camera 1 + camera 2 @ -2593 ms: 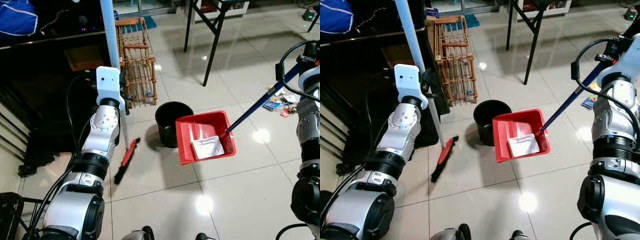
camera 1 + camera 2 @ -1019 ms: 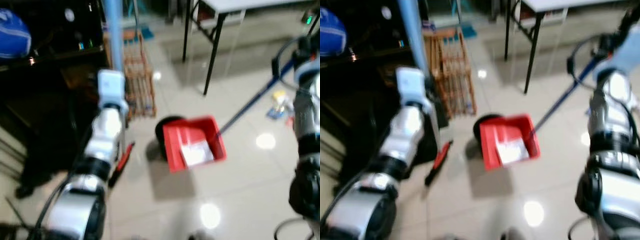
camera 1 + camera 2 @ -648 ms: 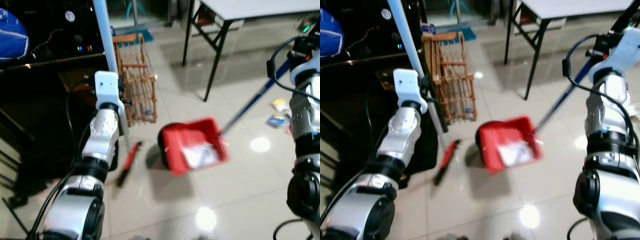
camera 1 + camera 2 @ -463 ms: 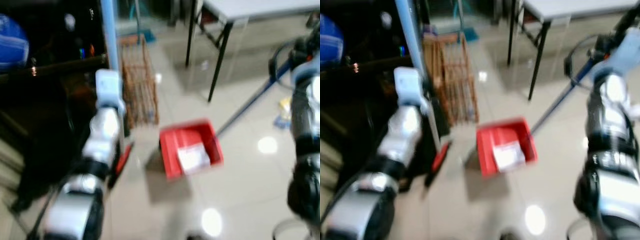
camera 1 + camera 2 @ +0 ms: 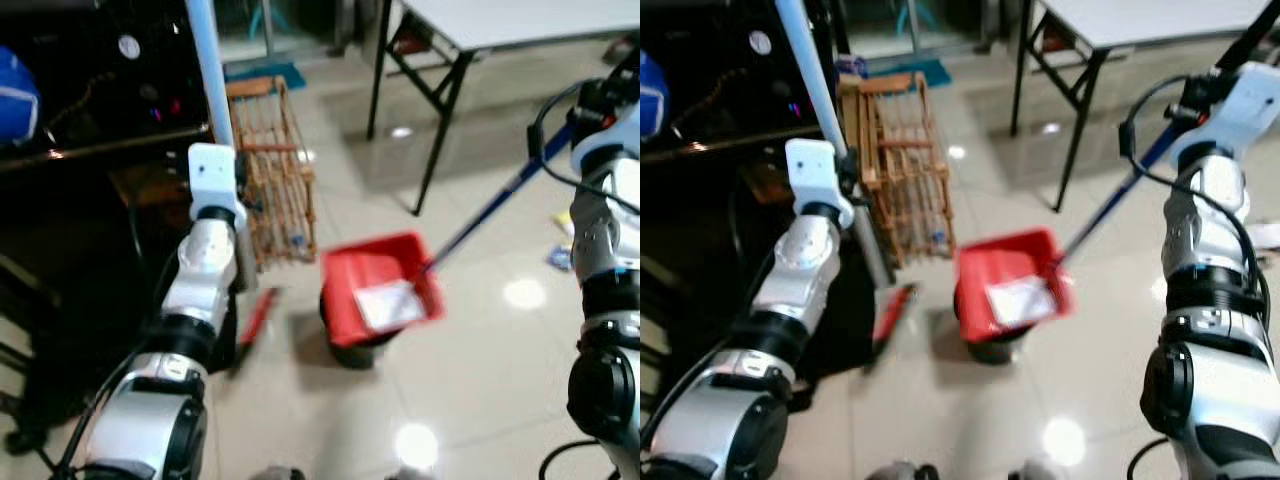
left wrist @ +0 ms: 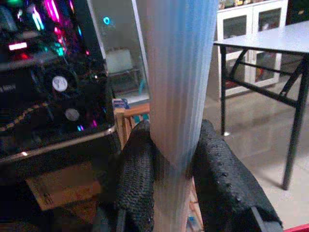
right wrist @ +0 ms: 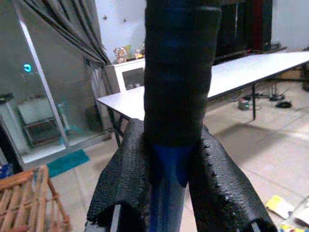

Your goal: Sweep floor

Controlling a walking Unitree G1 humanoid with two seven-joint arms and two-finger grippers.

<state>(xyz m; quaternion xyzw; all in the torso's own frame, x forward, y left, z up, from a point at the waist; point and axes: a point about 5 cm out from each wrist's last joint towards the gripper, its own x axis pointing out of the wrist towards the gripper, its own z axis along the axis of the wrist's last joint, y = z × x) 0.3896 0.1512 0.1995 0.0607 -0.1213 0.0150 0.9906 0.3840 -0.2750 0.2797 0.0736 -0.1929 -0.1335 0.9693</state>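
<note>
Glossy pale tile floor (image 5: 480, 360), ceiling lights reflected in it. White folding table (image 5: 520, 20) at 1 o'clock, its black legs near the dustpan pole. Dark desk (image 5: 90, 150) with lit computer gear at 10 o'clock. Wooden crate (image 5: 275, 170) at 11 o'clock, just beside the broom pole. Black bin (image 5: 355, 345) at centre, under the red dustpan (image 5: 380, 290); white paper (image 5: 385, 303) lies in the pan. Red broom head (image 5: 255, 320) on floor at 9 o'clock of bin. Left hand (image 6: 166, 179) clamped on pale blue broom pole (image 6: 176, 72). Right hand (image 7: 166, 179) clamped on dustpan's blue handle (image 7: 178, 72). Litter (image 5: 560, 255) at 3 o'clock.
</note>
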